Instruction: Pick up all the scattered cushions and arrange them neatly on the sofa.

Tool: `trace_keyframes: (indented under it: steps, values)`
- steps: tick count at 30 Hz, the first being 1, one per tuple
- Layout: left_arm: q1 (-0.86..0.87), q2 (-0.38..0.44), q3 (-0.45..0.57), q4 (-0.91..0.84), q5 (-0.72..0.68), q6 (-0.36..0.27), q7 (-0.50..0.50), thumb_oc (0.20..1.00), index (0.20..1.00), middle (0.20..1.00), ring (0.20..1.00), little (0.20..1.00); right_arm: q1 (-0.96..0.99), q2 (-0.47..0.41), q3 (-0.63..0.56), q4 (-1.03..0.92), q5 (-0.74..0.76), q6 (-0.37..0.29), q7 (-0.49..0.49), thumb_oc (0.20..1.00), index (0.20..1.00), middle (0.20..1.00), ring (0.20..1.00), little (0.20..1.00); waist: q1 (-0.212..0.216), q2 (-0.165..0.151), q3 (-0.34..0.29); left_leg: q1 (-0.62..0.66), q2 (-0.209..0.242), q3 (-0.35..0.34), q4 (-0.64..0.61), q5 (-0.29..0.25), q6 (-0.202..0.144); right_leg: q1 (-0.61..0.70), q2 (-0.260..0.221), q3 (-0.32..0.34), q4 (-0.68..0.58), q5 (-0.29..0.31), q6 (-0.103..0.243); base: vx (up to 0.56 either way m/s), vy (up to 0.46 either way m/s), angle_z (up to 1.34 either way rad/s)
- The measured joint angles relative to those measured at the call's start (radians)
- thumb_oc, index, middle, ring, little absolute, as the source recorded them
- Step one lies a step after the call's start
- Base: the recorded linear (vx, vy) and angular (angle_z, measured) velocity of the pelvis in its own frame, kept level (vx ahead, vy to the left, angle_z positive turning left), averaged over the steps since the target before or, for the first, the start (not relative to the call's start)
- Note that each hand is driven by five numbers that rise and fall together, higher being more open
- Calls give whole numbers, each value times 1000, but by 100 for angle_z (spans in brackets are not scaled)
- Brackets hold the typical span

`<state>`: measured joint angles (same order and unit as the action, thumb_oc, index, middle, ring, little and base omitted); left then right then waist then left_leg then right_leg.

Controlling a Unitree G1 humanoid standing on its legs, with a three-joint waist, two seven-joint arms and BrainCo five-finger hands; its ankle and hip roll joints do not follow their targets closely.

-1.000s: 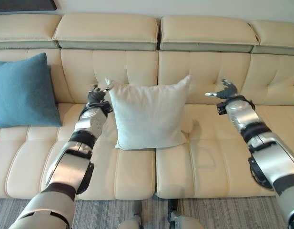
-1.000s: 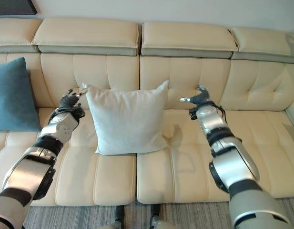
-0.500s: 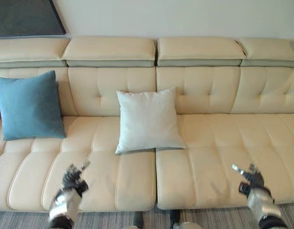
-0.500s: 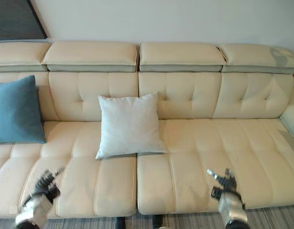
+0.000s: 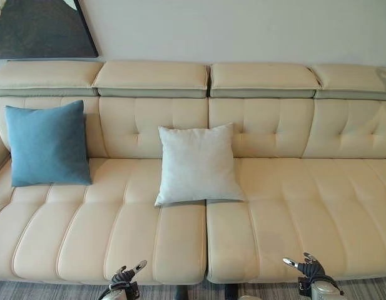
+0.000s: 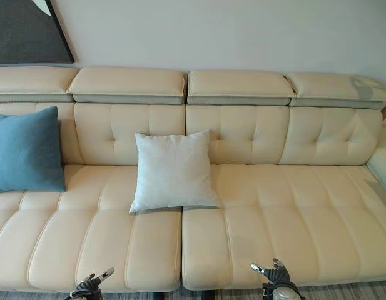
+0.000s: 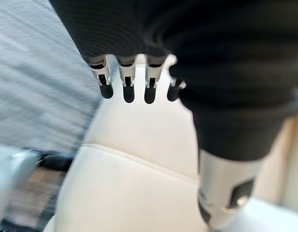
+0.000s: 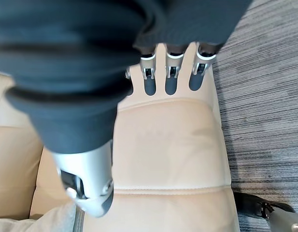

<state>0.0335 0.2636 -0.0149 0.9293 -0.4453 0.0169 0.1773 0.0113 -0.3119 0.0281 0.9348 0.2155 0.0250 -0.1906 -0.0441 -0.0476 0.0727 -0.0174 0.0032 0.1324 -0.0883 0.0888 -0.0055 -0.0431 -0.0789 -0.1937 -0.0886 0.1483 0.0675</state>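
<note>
Resting far beyond hands: white cushion

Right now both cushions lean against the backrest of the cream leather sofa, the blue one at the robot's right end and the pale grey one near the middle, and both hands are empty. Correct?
Not quite. The blue square cushion sits at the robot's left end of the cream leather sofa, as the left eye view shows. The rest holds: the pale grey square cushion leans near the middle, and the left hand and right hand hold nothing.

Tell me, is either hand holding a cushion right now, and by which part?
Nothing is held. Left hand and right hand are open at the sofa's front edge. The white cushion and blue cushion lean against the backrest.
</note>
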Motion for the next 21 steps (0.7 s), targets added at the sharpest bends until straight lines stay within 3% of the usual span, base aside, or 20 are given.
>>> trace_keyframes:
  steps: [3,4,5,6,7,8,9,11,13,15,17,18,19,20,21]
  values:
    - [1,40,-34,-106,39,-12,12,1000,1000,1000,1000,1000,-9,2,2,-1,0,0,-2,1000,1000,1000,1000,1000,6,-11,17,-5,2,19,-1,7,10,-12,-6,-3,5,-3,7,-186,1,-20]
    - [-5,58,-32,-256,74,-34,23,1000,1000,1000,1000,1000,-32,1,2,-21,-1,-4,-5,1000,1000,1000,1000,1000,22,44,57,-24,63,40,2,25,53,-60,-17,-87,221,-117,14,-280,-162,-43]
    - [-15,65,-32,-288,75,-43,23,1000,1000,1000,1000,1000,-32,6,2,-35,0,-3,-4,1000,1000,1000,1000,1000,23,54,61,-27,69,43,8,38,54,-39,-50,-74,372,-215,44,-275,-224,-28]
    - [-5,67,-16,-324,75,-42,30,1000,1000,1000,1000,1000,-14,22,-14,-90,2,-3,-6,1000,1000,1000,1000,1000,20,47,62,-36,63,42,16,53,46,-28,-62,-20,508,-290,61,-319,-285,3]
    - [3,55,-21,-334,75,-49,31,1000,1000,1000,1000,1000,-3,28,-16,-117,2,-9,-7,1000,1000,1000,1000,1000,24,43,59,-32,64,43,10,60,37,3,-55,-10,498,-320,72,-242,-221,-17]
    - [0,66,-24,-328,73,-56,35,1000,1000,1000,1000,1000,-9,41,4,-130,5,-22,-3,1000,1000,1000,1000,1000,39,16,48,-35,53,51,9,71,21,97,-45,2,302,-324,77,-294,-262,-40]
    - [-1,55,-21,-317,73,-53,41,1000,1000,1000,1000,1000,-30,51,2,-134,21,-26,-3,1000,1000,1000,1000,1000,48,20,66,-42,56,66,9,79,7,153,-25,-3,168,-304,21,-316,-292,-43]
    - [10,24,-24,-313,72,-47,42,1000,1000,1000,1000,1000,-58,43,4,-141,35,-26,-4,1000,1000,1000,1000,1000,51,61,68,-58,94,65,11,98,-22,170,28,2,88,-244,2,-333,-297,-13]
    - [12,4,-33,-308,73,-47,46,1000,1000,1000,1000,1000,-34,43,6,-158,66,-27,-4,1000,1000,1000,1000,1000,47,71,67,-67,116,39,16,130,-40,207,61,-13,20,-201,-25,-379,-267,22]
    - [17,3,-57,-298,73,-46,46,1000,1000,1000,1000,1000,-25,36,14,-159,81,-27,-5,1000,1000,1000,1000,1000,49,74,68,-77,141,31,21,166,-60,216,96,-29,7,-194,-38,-355,-192,24]
    - [24,2,-66,-296,75,-34,46,1000,1000,1000,1000,1000,-21,30,41,-190,79,-28,-6,1000,1000,1000,1000,1000,45,60,79,-95,152,-15,19,238,-123,205,100,-38,1,-184,-76,-336,-138,2]
    - [37,3,-66,-296,77,-27,45,1000,1000,1000,1000,1000,-15,25,44,-207,75,-28,-5,1000,1000,1000,1000,1000,47,46,81,-82,133,-43,19,248,-149,197,84,-45,1,-161,-108,-280,-100,-19]
    - [39,6,-63,-295,78,-25,46,1000,1000,1000,1000,1000,-7,18,46,-230,68,-29,-6,1000,1000,1000,1000,1000,46,22,83,-77,94,-58,48,197,-150,182,56,-39,2,-151,-109,-162,-39,-25]
    - [35,5,-60,-296,82,-27,46,1000,1000,1000,1000,1000,-2,1,38,-250,60,-34,-8,1000,1000,1000,1000,1000,41,29,86,-38,58,-52,66,154,-137,172,41,-25,7,-140,-104,-208,-39,-9]
    - [34,5,-60,-296,82,-27,46,1000,1000,1000,1000,1000,-2,-4,42,-252,58,-35,-6,1000,1000,1000,1000,1000,31,22,91,-35,56,-41,90,108,-123,167,36,-27,7,-136,-103,-122,10,-10]
